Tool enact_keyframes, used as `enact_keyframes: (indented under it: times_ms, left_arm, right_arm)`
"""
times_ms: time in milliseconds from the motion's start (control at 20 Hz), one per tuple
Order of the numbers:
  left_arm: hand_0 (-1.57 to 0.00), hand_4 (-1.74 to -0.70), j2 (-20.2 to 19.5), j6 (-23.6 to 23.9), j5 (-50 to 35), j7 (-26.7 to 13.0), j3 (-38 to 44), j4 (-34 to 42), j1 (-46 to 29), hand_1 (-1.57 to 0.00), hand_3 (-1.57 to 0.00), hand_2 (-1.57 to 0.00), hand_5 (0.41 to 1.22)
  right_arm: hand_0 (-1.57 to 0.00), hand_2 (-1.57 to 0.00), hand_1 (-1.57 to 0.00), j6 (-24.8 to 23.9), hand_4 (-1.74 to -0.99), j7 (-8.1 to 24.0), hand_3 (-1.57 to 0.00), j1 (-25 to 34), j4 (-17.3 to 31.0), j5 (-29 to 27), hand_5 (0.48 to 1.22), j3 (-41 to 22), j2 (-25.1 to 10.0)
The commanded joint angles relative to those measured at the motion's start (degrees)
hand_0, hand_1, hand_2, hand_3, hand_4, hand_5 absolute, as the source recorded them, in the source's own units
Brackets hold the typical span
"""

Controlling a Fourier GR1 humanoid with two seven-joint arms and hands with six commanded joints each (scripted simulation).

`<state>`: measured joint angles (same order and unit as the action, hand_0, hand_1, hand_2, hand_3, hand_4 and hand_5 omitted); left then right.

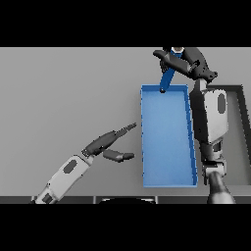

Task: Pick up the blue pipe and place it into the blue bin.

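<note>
A short, straight blue pipe [168, 78] is held tilted above the far rim of the rectangular blue plastic bin [166, 182], fingers of the right hand [182, 61] curled round it. The left hand [110, 143] is seen relaxed, empty, beside the bin.

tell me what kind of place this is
Probably a bare test bench for sorting practice, not a home or shop: a plain grey table, one blue bin, and the right hand holding a blue pipe over it.
</note>
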<state>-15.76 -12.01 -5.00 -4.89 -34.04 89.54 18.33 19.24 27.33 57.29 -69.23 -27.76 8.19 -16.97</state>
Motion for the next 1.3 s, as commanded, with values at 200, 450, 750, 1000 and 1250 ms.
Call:
enact_keyframes:
  times_ms: [200, 450, 750, 1000, 1250]
  left_arm:
    - [0.00, -0.83, -0.76, -0.42, -0.40, 0.82, 0.48, 0.24, -0.16, 0.00, 0.00, 0.00, 0.464]
    - [0.00, -0.83, -1.15, -0.33, -0.08, 0.99, -0.04, 1.45, -1.12, 0.00, 0.00, 0.00, 0.470]
    - [0.00, -0.83, -0.25, 0.08, 0.34, -0.19, -0.59, 1.15, -0.81, 0.00, 0.00, 0.00, 0.475]
    - [0.00, -0.83, -0.66, -0.04, 0.23, -0.14, -0.60, 1.70, -1.04, 0.00, 0.00, 0.00, 0.476]
    - [0.00, -0.83, 0.02, 0.51, 0.43, -0.13, -0.58, 1.35, -0.67, 0.00, 0.00, 0.00, 0.477]
  right_arm:
    - [-1.57, -1.57, -1.57, -1.91, -1.499, 3.08, -1.57, -7.47, 2.15, 3.84, 1.221, 1.14, 0.21]
    - [-1.57, -1.57, -1.57, -7.46, -1.499, 7.60, -1.57, -17.09, 0.28, 6.81, 1.221, -0.83, 0.04]
    - [-1.57, -1.57, -1.57, -12.90, -1.653, 7.60, -0.69, -24.38, 1.60, 2.25, 1.205, -14.11, -5.77]
    - [-0.94, -0.85, -0.88, -22.81, -1.404, 7.61, -0.52, -21.50, 8.02, -16.65, 1.159, -33.11, -15.12]
    - [-0.31, -0.28, -0.29, -20.29, -1.215, 6.69, -0.17, -18.09, 3.87, -21.83, 1.044, -45.53, -22.08]
